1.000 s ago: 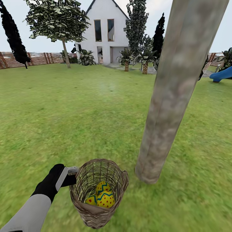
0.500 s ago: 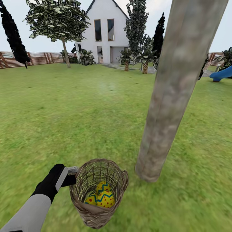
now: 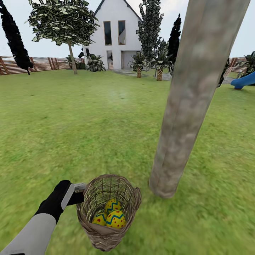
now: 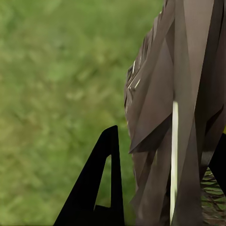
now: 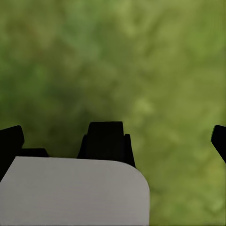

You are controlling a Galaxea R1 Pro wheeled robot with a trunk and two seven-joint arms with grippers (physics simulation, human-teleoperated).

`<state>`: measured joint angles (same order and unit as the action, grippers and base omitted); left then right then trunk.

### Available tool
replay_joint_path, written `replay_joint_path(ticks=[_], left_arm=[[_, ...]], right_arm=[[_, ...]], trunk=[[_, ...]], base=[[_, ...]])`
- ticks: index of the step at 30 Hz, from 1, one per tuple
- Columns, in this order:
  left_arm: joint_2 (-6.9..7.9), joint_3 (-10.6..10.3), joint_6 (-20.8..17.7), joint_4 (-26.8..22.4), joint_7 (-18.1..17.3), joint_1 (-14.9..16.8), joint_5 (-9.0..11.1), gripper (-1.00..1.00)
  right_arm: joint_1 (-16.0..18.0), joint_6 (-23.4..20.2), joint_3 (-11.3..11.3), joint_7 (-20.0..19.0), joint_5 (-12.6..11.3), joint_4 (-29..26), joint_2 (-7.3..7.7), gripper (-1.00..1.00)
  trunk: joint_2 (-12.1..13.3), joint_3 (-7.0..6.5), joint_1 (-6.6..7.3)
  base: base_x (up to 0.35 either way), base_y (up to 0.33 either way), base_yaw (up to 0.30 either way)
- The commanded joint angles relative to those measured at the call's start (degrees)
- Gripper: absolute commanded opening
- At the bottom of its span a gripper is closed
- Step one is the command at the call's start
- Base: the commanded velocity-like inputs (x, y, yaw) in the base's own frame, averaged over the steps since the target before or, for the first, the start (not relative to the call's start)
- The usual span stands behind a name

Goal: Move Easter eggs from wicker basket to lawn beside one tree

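- The lawn (image 3: 88, 124) lies open and flat to the left of and beyond the wicker basket (image 3: 106, 209), as far as the brown fence (image 3: 39, 64) and the white house (image 3: 115, 35); bare grass also runs to the right of the tree (image 3: 191, 99).
- The basket is at the bottom of the head view, its far right rim close to the foot of the tree but not touching it, with a strip of grass between them.
- The basket is brown open twig weave, narrowing toward its base, and tilted with its mouth toward the camera.
- The three Easter eggs (image 3: 112, 216) lie together in its bottom: bright yellow, with blue zigzag bands and red dots.
- The left gripper (image 3: 80, 187) is at the basket's left rim; in the left wrist view its dark fingers (image 4: 101, 183) sit on either side of the woven wall (image 4: 165, 132), apparently clamped on it.
- The right gripper's fingers (image 5: 106, 139) point down at blurred grass with a wide gap and nothing between them.
- The thick, mottled grey-beige trunk leans up to the right, blocking that side; a blue slide (image 3: 244, 80) and palms (image 3: 148, 65) stand far off.
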<state>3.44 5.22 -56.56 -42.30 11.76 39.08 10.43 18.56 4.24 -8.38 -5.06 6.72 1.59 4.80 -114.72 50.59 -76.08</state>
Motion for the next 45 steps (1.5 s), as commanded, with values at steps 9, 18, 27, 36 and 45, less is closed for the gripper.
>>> replay_joint_path(ticks=[9,18,27,36,45], left_arm=[[-0.01,0.01,-0.13,-0.06,0.46,0.03,1.17,-1.00],[-0.03,-0.03,-0.13,-0.06,0.45,0.03,1.17,-1.00],[-0.09,-0.12,-0.15,-0.06,0.46,0.03,1.16,-1.00],[-0.10,-0.28,-0.13,-0.10,0.46,0.03,1.08,-1.00],[-0.01,-0.30,-0.13,-0.09,0.46,0.03,1.08,-1.00]], right_arm=[[0.07,0.33,-0.50,-0.04,0.56,0.17,0.12,1.00],[0.07,0.04,-0.44,-0.16,0.82,0.12,0.10,1.00],[0.07,0.24,-0.41,-0.04,0.93,0.08,0.08,1.00],[0.07,0.20,-0.41,-0.04,0.93,0.08,0.05,1.00],[0.07,0.21,-0.41,-0.04,0.93,0.17,0.03,1.00]], trunk=[[-3.65,1.67,-1.97],[-7.26,3.28,-3.95],[-10.87,4.90,-5.93],[-14.48,6.51,-7.90],[-18.09,8.13,-9.88]], base=[[0.000,0.000,0.000],[0.000,0.000,0.000],[0.000,0.000,0.000],[0.000,0.000,0.000],[0.000,0.000,0.000]])
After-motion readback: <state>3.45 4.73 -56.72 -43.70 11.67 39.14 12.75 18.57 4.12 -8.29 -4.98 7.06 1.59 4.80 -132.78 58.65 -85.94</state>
